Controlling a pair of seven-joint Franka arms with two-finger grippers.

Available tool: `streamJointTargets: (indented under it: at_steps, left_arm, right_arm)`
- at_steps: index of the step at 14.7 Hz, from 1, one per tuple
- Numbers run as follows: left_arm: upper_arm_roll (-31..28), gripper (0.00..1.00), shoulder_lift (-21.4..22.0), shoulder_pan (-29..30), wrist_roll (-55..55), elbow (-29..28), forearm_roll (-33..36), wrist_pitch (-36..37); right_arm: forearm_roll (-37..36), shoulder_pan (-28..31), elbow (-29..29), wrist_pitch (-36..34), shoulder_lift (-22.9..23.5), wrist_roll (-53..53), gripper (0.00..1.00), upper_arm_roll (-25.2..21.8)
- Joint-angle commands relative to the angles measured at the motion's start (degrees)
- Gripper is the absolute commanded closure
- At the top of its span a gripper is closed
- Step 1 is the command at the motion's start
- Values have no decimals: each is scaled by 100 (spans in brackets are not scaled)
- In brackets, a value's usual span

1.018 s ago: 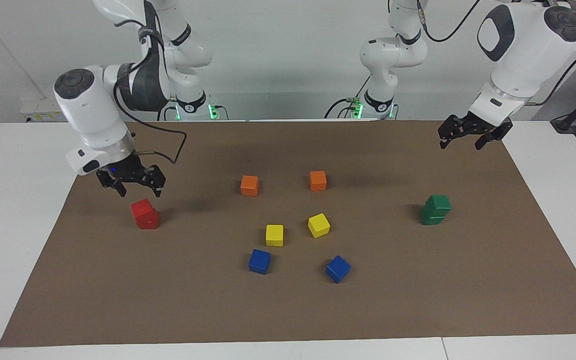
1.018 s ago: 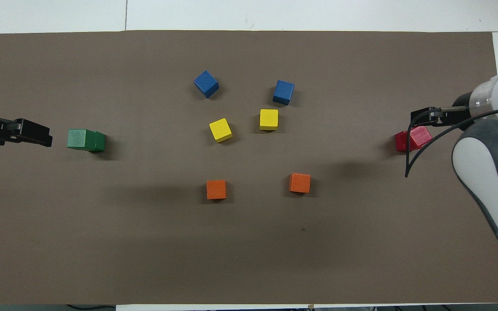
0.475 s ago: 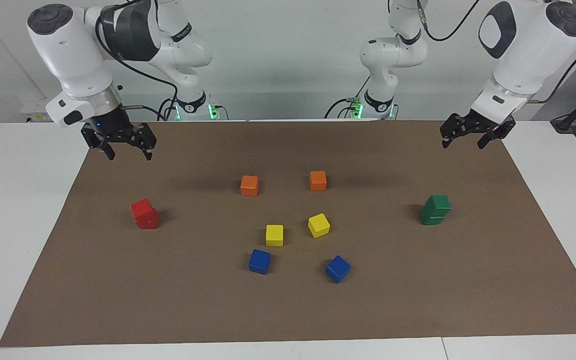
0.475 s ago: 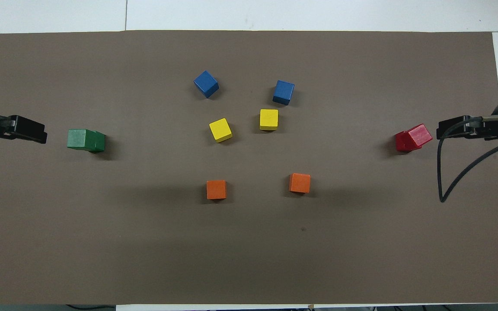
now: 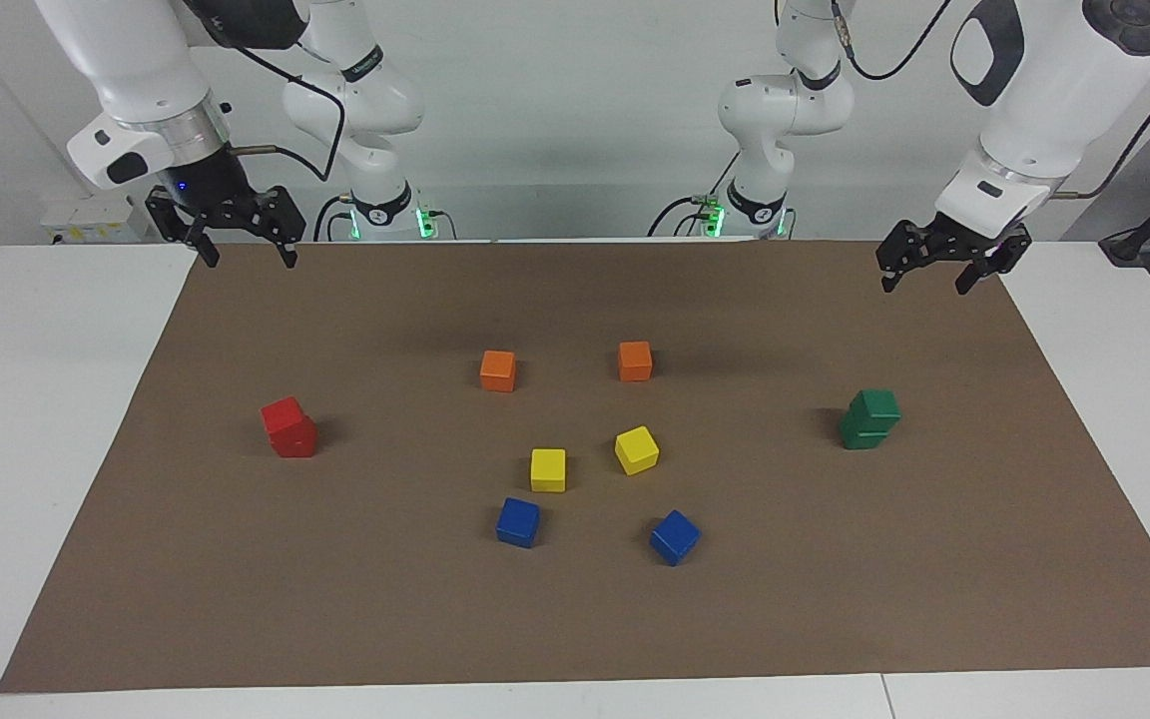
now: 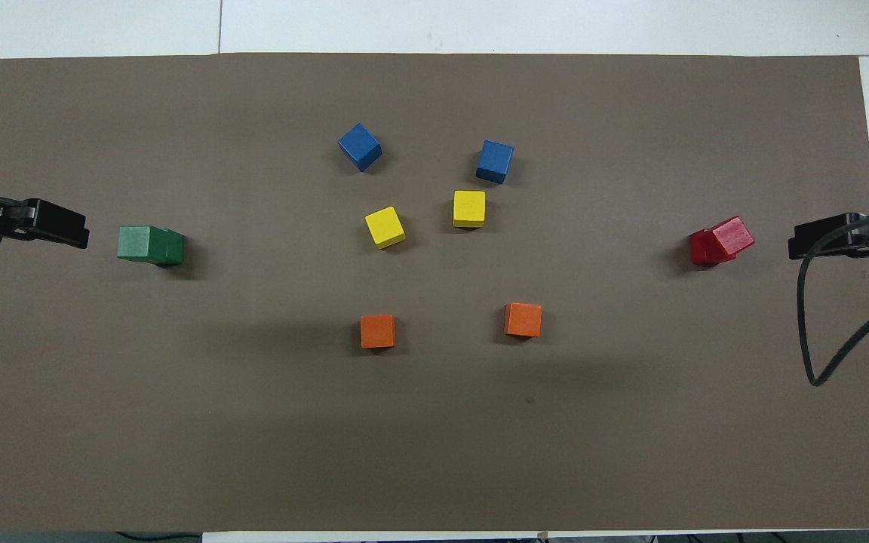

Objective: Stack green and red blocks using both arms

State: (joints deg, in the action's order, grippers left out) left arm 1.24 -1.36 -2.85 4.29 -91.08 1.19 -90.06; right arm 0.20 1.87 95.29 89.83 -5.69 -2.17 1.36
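Note:
Two red blocks [image 5: 288, 427] stand stacked, the upper one turned a little, toward the right arm's end of the brown mat; the stack also shows in the overhead view [image 6: 721, 241]. Two green blocks [image 5: 869, 419] stand stacked toward the left arm's end and also show in the overhead view [image 6: 149, 246]. My right gripper [image 5: 248, 258] is open and empty, raised over the mat's corner by its base, apart from the red stack; overhead it is at the mat's edge [image 6: 808, 245]. My left gripper [image 5: 922, 283] is open and empty, raised over the mat's corner by its end [image 6: 65, 234].
Two orange cubes [image 5: 498, 370] [image 5: 635, 360], two yellow cubes [image 5: 548, 469] [image 5: 636, 449] and two blue cubes [image 5: 518, 521] [image 5: 674, 537] lie singly in the mat's middle. The brown mat [image 5: 835, 619] covers most of the white table.
My right gripper has risen from just above the red stack and drawn back toward its base, open and empty. The left gripper has hardly moved. No block has moved.

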Motion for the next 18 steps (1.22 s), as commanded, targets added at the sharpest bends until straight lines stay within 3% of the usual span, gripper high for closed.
streamJointTargets:
  at_steps: [1,18]
  left_arm:
    - [-63,0,13,-85,-51,2,91,102]
    - [-72,0,21,-5,-42,-16,91,129]
  right_arm:
    - [41,50,-265,-203,95,6,0,-31]
    - [-20,59,-265,-501,165,23,0,-119]
